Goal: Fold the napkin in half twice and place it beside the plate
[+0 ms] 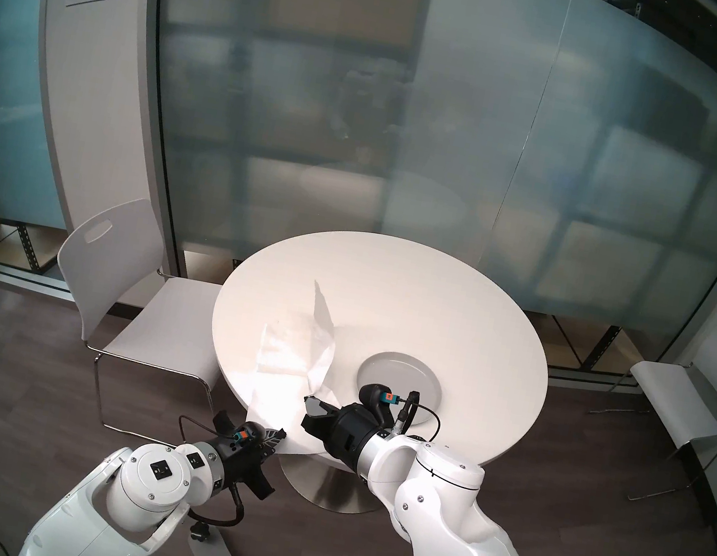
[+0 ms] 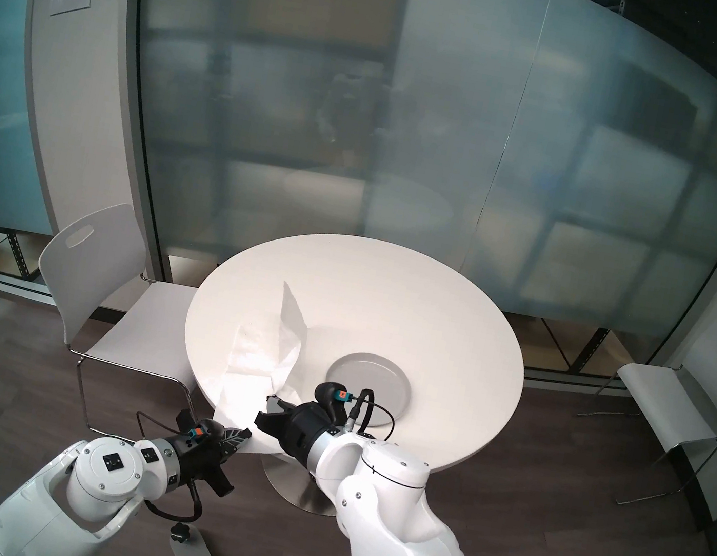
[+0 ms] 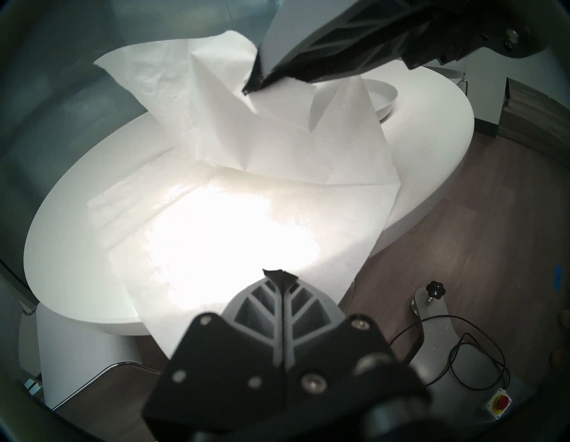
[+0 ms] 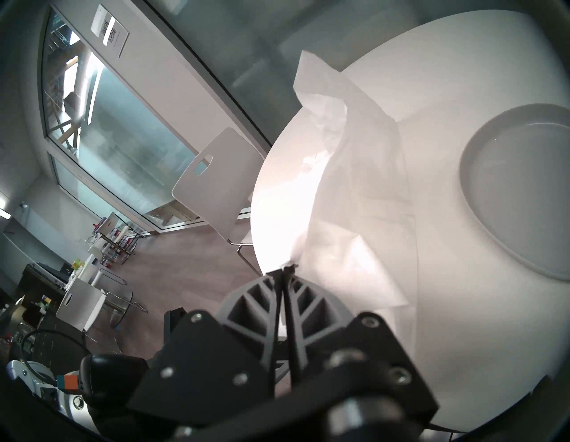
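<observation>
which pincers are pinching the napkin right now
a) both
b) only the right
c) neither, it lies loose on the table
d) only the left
a: the left pincer is shut on the napkin at its near edge by the table rim, and the right pincer is shut on a raised part of it, holding that part up off the table, left of the plate.
</observation>
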Motion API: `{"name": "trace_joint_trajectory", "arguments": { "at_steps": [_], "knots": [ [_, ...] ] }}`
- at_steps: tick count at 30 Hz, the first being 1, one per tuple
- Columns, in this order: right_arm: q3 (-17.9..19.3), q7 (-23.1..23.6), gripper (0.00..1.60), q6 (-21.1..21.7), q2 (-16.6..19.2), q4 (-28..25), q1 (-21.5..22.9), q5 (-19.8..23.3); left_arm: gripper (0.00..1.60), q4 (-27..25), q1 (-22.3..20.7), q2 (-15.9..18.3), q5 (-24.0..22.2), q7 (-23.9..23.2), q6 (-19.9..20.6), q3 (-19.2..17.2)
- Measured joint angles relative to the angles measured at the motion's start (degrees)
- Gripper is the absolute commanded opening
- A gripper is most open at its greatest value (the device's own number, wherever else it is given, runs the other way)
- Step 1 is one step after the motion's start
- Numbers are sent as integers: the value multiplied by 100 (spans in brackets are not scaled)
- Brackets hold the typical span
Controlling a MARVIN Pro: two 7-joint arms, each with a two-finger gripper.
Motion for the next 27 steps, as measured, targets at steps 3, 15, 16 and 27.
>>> {"name": "trace_joint_trajectory", "arguments": {
  "at_steps": [3,15,16,27],
  "knots": [
    [-3,21,160,0,-1,-1,-1,34,0,-6,0,5,-9,0,-4,-2],
    [-3,56,160,-6,3,-162,-53,124,0,-17,8,9,-25,36,-9,-4],
    [6,56,160,-6,5,-197,-72,132,0,-17,8,9,-27,39,-9,-4],
    [577,-45,160,-34,182,-864,-469,265,0,-18,11,10,-51,63,-13,5]
  ]
}}
